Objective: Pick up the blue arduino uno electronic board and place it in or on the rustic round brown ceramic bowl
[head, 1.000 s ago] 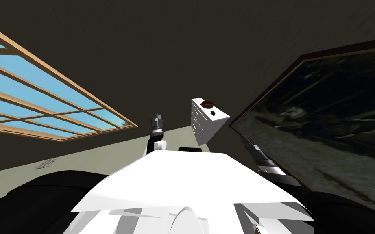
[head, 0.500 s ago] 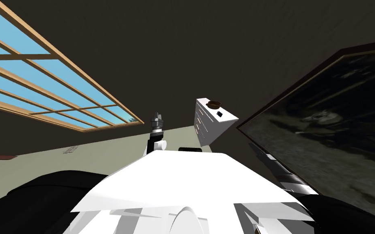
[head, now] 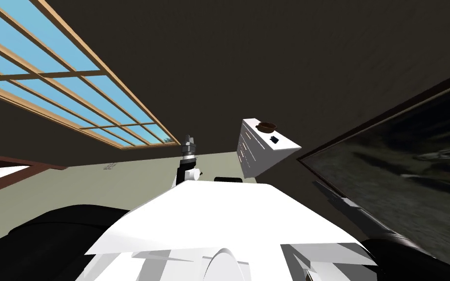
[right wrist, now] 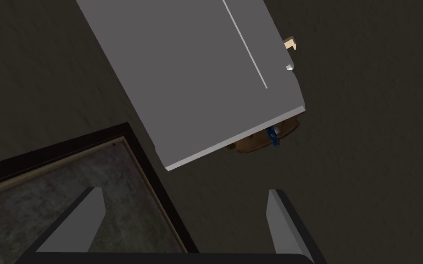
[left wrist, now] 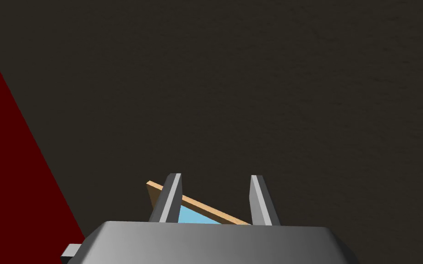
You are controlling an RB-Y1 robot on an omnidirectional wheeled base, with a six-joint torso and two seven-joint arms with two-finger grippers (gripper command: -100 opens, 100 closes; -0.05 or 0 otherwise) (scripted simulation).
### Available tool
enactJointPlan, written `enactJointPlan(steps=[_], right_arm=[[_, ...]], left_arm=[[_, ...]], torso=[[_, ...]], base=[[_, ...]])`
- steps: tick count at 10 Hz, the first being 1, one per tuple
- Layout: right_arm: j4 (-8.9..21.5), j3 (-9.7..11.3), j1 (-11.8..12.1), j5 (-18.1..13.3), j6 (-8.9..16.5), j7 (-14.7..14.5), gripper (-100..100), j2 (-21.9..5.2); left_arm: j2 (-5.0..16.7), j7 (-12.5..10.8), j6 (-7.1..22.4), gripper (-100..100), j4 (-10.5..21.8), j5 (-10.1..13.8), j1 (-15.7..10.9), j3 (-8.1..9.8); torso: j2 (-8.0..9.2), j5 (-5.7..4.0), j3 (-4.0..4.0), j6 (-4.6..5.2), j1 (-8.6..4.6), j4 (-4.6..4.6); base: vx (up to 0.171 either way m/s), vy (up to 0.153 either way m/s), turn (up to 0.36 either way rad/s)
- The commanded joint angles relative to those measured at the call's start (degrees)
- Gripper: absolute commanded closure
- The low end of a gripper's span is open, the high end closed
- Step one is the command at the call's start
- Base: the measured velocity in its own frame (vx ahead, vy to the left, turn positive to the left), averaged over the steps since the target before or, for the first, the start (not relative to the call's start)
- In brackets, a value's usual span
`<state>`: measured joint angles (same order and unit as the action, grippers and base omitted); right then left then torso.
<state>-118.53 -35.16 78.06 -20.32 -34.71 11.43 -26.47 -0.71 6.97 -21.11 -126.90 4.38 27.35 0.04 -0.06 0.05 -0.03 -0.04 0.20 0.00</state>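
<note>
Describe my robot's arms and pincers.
The left pincer and right pincer each have two thin, light grey, blade-like fingers on a dark grey box. The left arm is white with a dark wrist; the right arm is grey with dark joints.

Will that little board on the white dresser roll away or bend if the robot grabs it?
Probably neither: the board looks small and flat, lying on the dresser top, so rolling seems unlikely. It likely feels light. Lying flat, it might slide when nudged.
</note>
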Motion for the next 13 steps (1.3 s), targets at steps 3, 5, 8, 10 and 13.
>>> enactJointPlan(steps=[3, 5, 8, 10, 13], right_arm=[[1.0, -4.2, 5.9, -1.3, -1.4, 2.7, -100, -1.9], [1.8, -6.6, 8.8, -2.2, -2.3, 4.3, -100, -3.3], [3.5, -11.2, 13.7, -4.0, -4.1, 7.4, -100, -6.2], [4.4, -13.3, 16.6, -4.8, -5.0, 8.9, -100, -7.7], [6.0, -17.2, 21.4, -6.3, -6.9, 11.6, -100, -10.6]], left_arm=[[0.0, 0.0, 0.0, 0, 0.0, 0.0, 0.0, 0.00], [0.0, 0.0, 0.0, 0, 0.0, 0.0, 0.0, 0.00], [0.0, 0.0, 0.0, 0, 0.0, 0.0, 0.0, 0.01], [0.0, 0.0, 0.0, 0, 0.0, 0.0, 0.0, 0.01], [0.0, 0.0, 0.0, 0, 0.0, 0.0, 0.0, 0.02]], torso=[[0.02, -0.01, 0.01, 0.00, -0.05, 0.00], [-0.01, -0.02, -0.01, 0.00, -0.10, 0.00], [-0.06, -0.01, -0.04, 0.07, -0.04, 0.01], [-0.09, -0.03, -0.06, 0.06, -0.11, 0.02], [-0.20, -0.04, -0.12, 0.07, -0.15, 0.04]], base=[[0.021, 0.052, 0.176], [0.029, 0.044, 0.191], [0.052, 0.063, 0.192], [0.060, 0.032, 0.195], [0.083, 0.033, 0.227]])
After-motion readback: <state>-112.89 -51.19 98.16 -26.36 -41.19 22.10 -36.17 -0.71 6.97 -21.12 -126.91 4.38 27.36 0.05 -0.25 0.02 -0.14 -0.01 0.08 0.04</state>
